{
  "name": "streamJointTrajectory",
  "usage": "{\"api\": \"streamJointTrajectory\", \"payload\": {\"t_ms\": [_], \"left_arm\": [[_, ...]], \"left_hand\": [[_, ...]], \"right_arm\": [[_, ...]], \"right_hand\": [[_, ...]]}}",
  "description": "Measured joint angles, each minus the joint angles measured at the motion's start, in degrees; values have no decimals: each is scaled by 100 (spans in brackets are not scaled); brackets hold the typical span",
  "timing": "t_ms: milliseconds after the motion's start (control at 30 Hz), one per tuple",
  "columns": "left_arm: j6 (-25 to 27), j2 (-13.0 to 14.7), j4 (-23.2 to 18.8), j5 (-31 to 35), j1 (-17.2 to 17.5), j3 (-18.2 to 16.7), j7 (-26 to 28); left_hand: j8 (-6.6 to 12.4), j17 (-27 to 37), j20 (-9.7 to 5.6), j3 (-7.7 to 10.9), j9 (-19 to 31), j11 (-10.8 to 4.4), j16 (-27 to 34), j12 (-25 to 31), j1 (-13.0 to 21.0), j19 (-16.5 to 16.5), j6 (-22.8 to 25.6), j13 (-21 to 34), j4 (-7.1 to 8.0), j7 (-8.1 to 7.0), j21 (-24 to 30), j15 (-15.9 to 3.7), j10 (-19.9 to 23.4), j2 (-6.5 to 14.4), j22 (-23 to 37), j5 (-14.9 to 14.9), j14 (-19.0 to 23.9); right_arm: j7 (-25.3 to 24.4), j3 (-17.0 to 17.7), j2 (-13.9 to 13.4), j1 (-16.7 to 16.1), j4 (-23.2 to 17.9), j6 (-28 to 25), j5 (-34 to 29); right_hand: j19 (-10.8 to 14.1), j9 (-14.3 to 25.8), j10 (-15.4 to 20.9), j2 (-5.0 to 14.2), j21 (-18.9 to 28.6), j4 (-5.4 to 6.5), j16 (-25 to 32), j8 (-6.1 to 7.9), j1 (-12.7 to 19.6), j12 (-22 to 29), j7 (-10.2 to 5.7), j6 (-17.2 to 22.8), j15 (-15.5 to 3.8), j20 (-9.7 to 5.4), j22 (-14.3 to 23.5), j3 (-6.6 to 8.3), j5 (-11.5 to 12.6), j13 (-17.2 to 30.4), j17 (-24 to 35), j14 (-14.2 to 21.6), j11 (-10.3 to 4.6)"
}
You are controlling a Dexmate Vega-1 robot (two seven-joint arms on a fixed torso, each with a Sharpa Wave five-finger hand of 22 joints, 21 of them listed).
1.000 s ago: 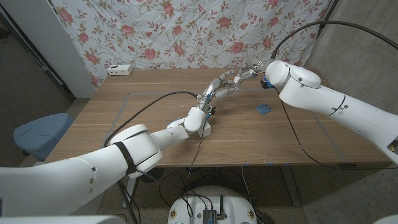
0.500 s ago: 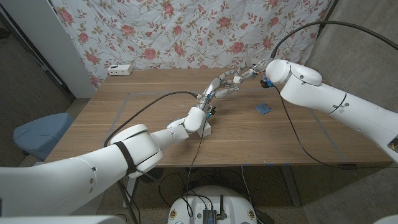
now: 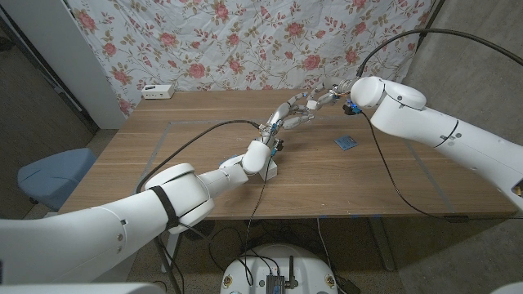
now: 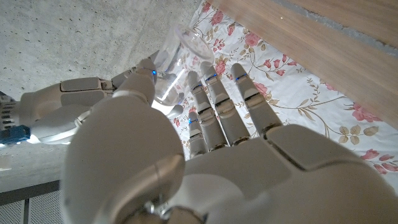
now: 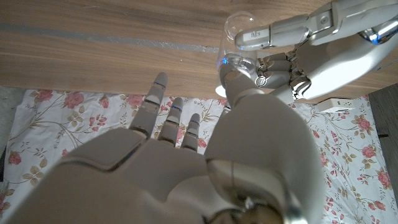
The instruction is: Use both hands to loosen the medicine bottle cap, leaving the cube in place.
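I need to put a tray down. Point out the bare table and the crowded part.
Bare wood lies on the table's left half, between the white power strip and the left arm. Another bare patch runs along the near edge, nearer than the blue cube. It is crowded at back centre, where the left hand and right hand meet around the clear bottle.

Above the far middle of the wooden table [image 3: 196, 175], the space is taken up by the left hand [image 3: 288, 116] and right hand [image 3: 328, 95], the left one closed around a clear medicine bottle [image 4: 177, 65]. A blue cube [image 3: 346, 142] lies just beside the right arm. A white box [image 3: 158, 91] sits at the far left edge. Open tabletop is seen left of the hands, crossed by a black cable [image 3: 196, 135].
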Motion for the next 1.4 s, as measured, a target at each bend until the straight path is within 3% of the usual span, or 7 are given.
{"api": "streamJointTrajectory", "payload": {"t_ms": [233, 867, 1100, 1400], "left_arm": [[-7, 3, -3, 5, 3, 0, 5], [-59, 10, -11, 52, 6, -1, 78], [-72, 22, -19, 84, 15, 4, 112], [-86, 25, -22, 119, 18, 9, 147]], "left_hand": [[0, 0, 0, 18, 0, 0, 0, 26, -1, 0, 0, 0, -18, 0, 0, -13, 0, 1, 0, -1, 13], [0, -1, 0, 17, 0, 0, 0, 22, -31, 1, 0, -4, -19, 0, 0, -31, 0, 31, 0, 21, 32], [0, -1, -1, 27, 0, -1, 0, 13, -30, 1, 0, -2, -9, 0, 0, -31, -1, 31, 0, 21, 31], [0, -1, -1, 44, 0, -1, 0, 20, -30, 1, 0, -1, -26, 0, 0, -31, -1, 30, 0, 18, 31]], "right_arm": [[41, 10, -18, 11, 5, 22, 83], [140, 6, -105, 63, -83, 28, 168], [179, 6, -131, 65, -128, -16, 218], [192, 30, -162, 66, -163, -20, 267]], "right_hand": [[-28, -6, -45, 23, 0, 22, 1, -46, 83, 0, -4, -5, 11, 27, 0, 23, 42, 0, 8, -70, -16], [-193, -136, -290, -104, 0, 25, 1, -495, 209, -19, -19, -662, 116, 130, 0, 20, 126, 0, 11, -236, 105], [-224, -189, -373, -242, 0, 112, 1, -685, 114, -19, -28, -916, 185, 161, 0, -136, 126, 0, 11, -305, 189], [-231, -243, -450, -544, 0, 254, 2, -845, -385, 28, -26, -1080, 270, 212, 0, -460, -26, 1, -16, -345, 394]]}}
